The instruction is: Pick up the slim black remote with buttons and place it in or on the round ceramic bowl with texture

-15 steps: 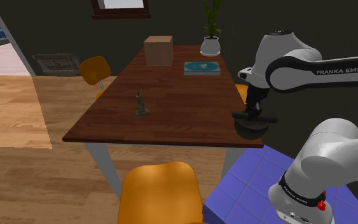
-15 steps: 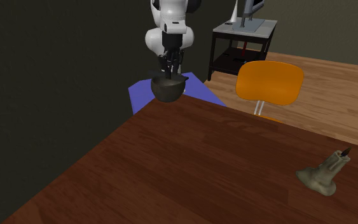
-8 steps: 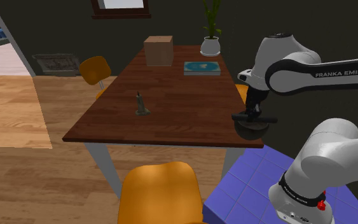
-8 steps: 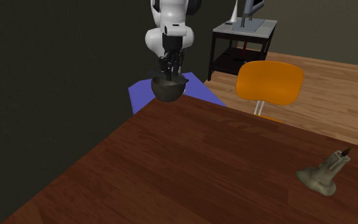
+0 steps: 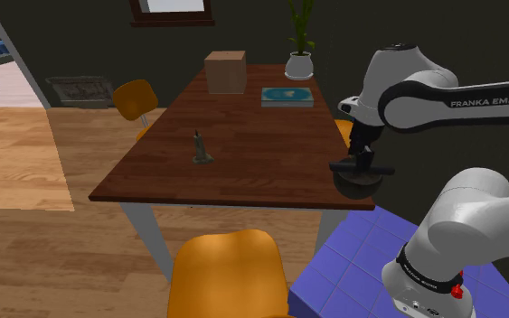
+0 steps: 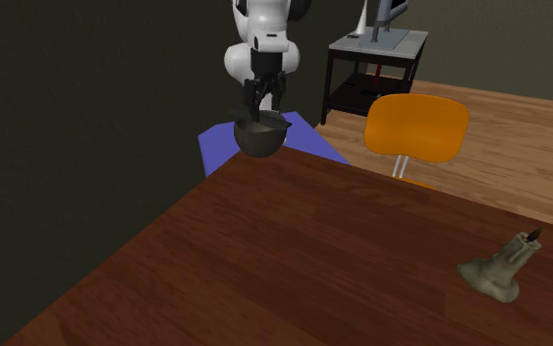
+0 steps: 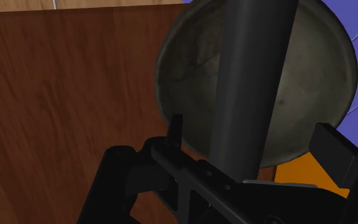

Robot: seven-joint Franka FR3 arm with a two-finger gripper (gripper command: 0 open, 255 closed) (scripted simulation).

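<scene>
A dark grey round bowl (image 5: 355, 184) (image 6: 261, 142) (image 7: 187, 60) sits at the corner of the brown table (image 5: 243, 144) nearest the stand. The slim black remote (image 5: 361, 168) (image 7: 254, 76) lies across the bowl's rim. My gripper (image 5: 362, 155) (image 6: 262, 104) (image 7: 255, 137) hangs straight above the bowl and is open. In the wrist view its fingers (image 7: 334, 147) stand on either side of the remote without touching it.
A small candle holder (image 5: 201, 149) (image 6: 500, 267) stands mid-table. At the table's far end are a cardboard box (image 5: 226, 72), a book (image 5: 287, 96) and a potted plant (image 5: 299, 63). Orange chairs (image 5: 230, 271) (image 6: 416, 128) stand around the table. The blue stand top (image 5: 352, 262) lies below the bowl.
The fingers have parted and let go of the remote, which now rests on the bowl. The arm has barely moved.
</scene>
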